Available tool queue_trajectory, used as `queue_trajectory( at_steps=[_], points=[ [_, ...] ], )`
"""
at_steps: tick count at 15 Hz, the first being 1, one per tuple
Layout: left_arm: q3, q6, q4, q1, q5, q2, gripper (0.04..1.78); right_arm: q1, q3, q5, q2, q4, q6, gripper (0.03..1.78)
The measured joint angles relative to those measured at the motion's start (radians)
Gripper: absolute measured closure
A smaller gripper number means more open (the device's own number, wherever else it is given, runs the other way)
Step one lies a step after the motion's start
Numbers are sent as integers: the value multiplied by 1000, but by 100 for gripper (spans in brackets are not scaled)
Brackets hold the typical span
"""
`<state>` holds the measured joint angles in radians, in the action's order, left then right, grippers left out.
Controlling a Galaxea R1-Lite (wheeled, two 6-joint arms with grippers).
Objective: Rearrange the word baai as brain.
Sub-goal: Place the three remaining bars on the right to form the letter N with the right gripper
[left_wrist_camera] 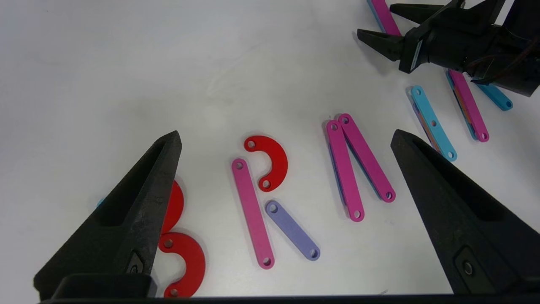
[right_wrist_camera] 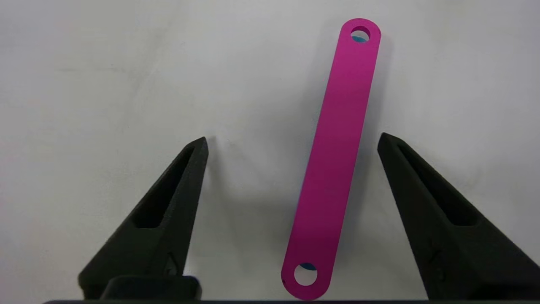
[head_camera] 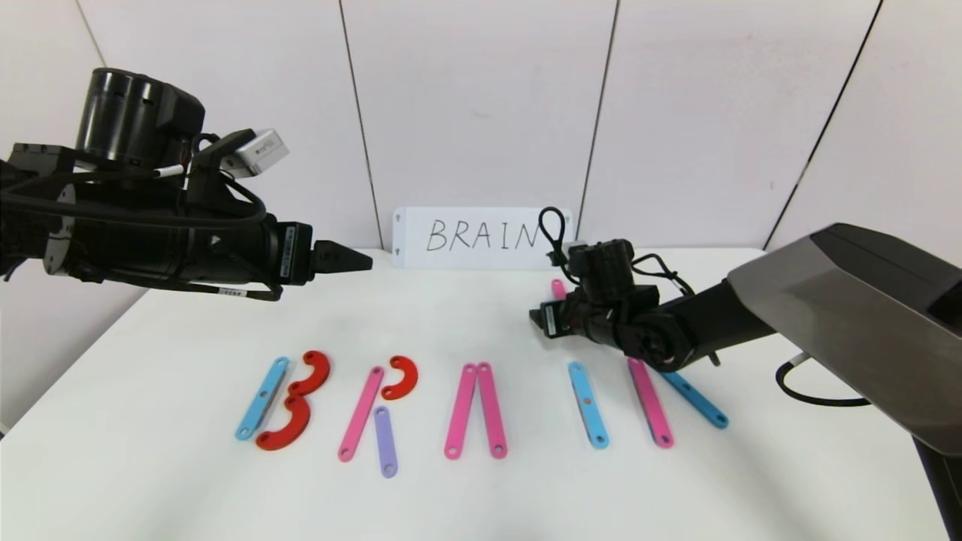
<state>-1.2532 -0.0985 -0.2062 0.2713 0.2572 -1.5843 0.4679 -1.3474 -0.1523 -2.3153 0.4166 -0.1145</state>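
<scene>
The flat holed pieces lie in a row on the white table (head_camera: 150,481): a blue bar (head_camera: 261,398) with two red curves (head_camera: 312,373), then a pink bar (head_camera: 361,413), red curve (head_camera: 402,377) and purple bar (head_camera: 385,442). Right of them are two leaning pink bars (head_camera: 460,411), a blue bar (head_camera: 588,406), a pink bar (head_camera: 651,406) and a blue bar (head_camera: 699,402). One more pink bar (right_wrist_camera: 337,147) lies flat behind the row, between the open fingers of my right gripper (right_wrist_camera: 292,137), untouched. My left gripper (left_wrist_camera: 285,132) hangs open above the table's left.
A white card handwritten BRAIN (head_camera: 481,237) leans against the back wall. My right arm (head_camera: 691,323) reaches low across the right end of the row, covering the far ends of the last pink and blue bars. A black cable (head_camera: 812,394) hangs from my right arm.
</scene>
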Motion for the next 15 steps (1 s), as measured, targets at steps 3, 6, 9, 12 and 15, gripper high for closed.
queue_trajectory(
  at_steps=[3,6,9,12,15],
  points=[
    [0,0,0,0,0,0,8,-4,-1,0,-2,1,0,106],
    [0,-1,0,0,0,0,8,-7,0,0,-3,3,0,148],
    [0,0,0,0,0,-1,8,-9,4,1,1,3,0,151],
    [0,0,0,0,-1,-1,8,-12,28,1,32,3,-2,151],
    [0,0,0,0,0,-1,8,-22,102,1,112,5,-4,151]
  ],
)
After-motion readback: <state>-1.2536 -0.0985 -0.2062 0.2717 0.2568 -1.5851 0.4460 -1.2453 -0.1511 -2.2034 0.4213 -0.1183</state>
